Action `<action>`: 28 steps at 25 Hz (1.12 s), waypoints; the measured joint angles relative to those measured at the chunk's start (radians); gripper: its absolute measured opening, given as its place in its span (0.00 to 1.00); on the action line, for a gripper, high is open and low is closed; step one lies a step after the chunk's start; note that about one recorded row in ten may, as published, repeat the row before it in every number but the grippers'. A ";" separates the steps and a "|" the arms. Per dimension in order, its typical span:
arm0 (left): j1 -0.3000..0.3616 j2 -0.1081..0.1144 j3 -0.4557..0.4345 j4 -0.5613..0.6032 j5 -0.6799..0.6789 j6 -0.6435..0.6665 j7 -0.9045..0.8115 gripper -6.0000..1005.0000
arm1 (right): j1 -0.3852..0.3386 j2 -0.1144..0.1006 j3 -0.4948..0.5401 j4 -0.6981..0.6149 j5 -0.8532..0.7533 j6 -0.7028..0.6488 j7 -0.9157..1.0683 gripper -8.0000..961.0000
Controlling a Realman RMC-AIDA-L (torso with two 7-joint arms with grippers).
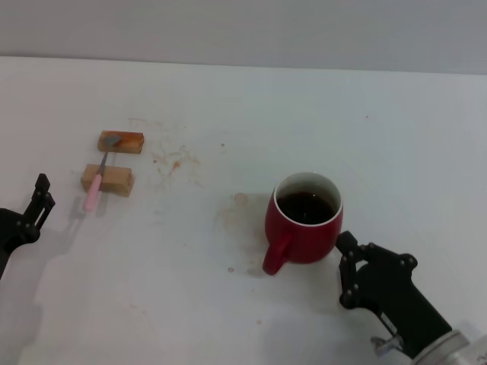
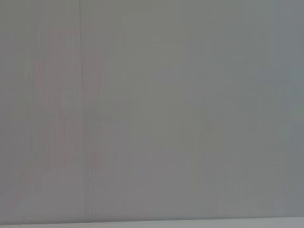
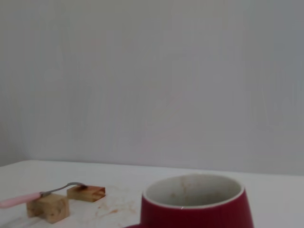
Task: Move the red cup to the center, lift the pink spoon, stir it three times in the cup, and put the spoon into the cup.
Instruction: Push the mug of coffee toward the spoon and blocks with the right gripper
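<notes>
Red cup (image 1: 304, 220): upright, handle toward robot; right gripper (image 1: 348, 268) just beside it, nearer arm, grip state indiscernible; left gripper (image 1: 38, 204) parked.

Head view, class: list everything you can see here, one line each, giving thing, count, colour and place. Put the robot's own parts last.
red cup: one, dark red with a white inner rim, dark liquid inside; right of the table's middle, handle toward the robot.
pink spoon: one, pale pink handle and grey metal bowl; left side, lying across the two blocks.
wooden blocks: two, tan; left side, one behind the other, the far one under the spoon's bowl.
stains: several faint reddish-brown marks; between the blocks and the cup.
table: one, white; under everything.
left claw: one, black; at the left edge, near the spoon's handle end, holding nothing.
right claw: one, black; lower right, beside the cup.
</notes>
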 joint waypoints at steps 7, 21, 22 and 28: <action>0.000 0.000 -0.004 0.000 0.000 -0.002 0.000 0.81 | 0.040 -0.001 0.016 -0.026 0.000 0.004 0.000 0.01; -0.042 0.002 -0.011 0.002 0.000 -0.056 0.000 0.81 | 0.111 -0.001 0.075 -0.053 0.000 0.109 0.007 0.01; -0.043 0.002 -0.011 0.002 0.000 -0.056 0.000 0.81 | 0.115 -0.001 0.079 -0.055 0.000 0.114 0.007 0.01; -0.044 0.002 -0.011 0.002 0.000 -0.057 0.000 0.81 | 0.085 -0.001 0.101 -0.058 0.001 0.045 0.001 0.01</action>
